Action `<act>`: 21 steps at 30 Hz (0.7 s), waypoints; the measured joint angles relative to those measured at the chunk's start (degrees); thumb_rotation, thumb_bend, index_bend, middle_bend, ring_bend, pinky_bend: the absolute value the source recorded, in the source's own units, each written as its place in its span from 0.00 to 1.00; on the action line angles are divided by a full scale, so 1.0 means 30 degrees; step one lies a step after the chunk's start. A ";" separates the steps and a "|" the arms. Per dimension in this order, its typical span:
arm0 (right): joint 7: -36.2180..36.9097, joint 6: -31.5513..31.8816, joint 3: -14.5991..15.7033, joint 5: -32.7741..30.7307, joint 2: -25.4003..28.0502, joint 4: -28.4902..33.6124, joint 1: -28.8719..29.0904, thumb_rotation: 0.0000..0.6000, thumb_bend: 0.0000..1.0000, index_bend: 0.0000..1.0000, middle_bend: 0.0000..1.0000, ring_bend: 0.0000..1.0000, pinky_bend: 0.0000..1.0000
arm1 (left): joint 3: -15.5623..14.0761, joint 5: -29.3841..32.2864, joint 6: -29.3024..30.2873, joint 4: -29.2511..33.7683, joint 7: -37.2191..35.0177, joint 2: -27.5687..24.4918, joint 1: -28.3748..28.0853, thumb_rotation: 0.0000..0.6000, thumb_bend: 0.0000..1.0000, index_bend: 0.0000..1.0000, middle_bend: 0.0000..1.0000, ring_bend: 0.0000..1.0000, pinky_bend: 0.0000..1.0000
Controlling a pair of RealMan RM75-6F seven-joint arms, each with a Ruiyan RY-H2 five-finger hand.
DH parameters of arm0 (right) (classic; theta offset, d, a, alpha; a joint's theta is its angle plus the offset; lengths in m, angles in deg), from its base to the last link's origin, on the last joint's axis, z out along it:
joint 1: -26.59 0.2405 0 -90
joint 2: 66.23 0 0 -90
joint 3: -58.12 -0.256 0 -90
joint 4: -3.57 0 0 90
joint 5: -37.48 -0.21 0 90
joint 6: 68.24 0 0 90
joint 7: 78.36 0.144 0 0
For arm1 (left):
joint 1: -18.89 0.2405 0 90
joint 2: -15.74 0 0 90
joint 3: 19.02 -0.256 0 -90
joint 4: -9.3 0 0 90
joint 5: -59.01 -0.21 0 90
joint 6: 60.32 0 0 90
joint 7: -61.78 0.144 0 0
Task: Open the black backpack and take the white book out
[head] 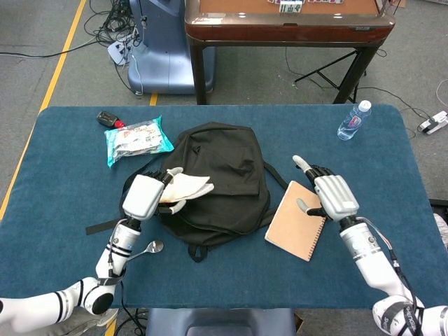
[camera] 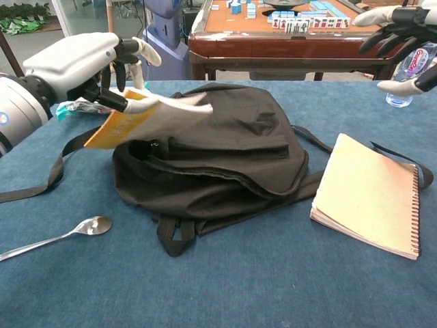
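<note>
Head view, reading from our left: the snack packet (head: 137, 138) and the spoon (head: 137, 253) lie on the blue table (head: 63, 203), and our left hand (head: 143, 196) has opened and is letting go of the white book (head: 187, 187), low over the near-left edge of the black backpack (head: 224, 175), free of the bag's mouth. The book could sag or slip and drop back onto the bag, or snag a loose strap (camera: 41, 179). Further right lies the brown spiral notebook (head: 297, 220), and over its far edge hangs our right hand (head: 329, 196), fingers spread, holding nothing; beyond stands the water bottle (head: 353, 120)
</note>
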 measured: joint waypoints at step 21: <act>0.0590 0.2564 0.1227 0.1179 0.1527 -0.0829 -0.3185 1.00 0.39 0.31 0.34 0.26 0.25 | -0.0064 0.2998 0.1743 0.2689 -0.1750 -0.5046 0.4280 1.00 0.12 0.17 0.27 0.33 0.39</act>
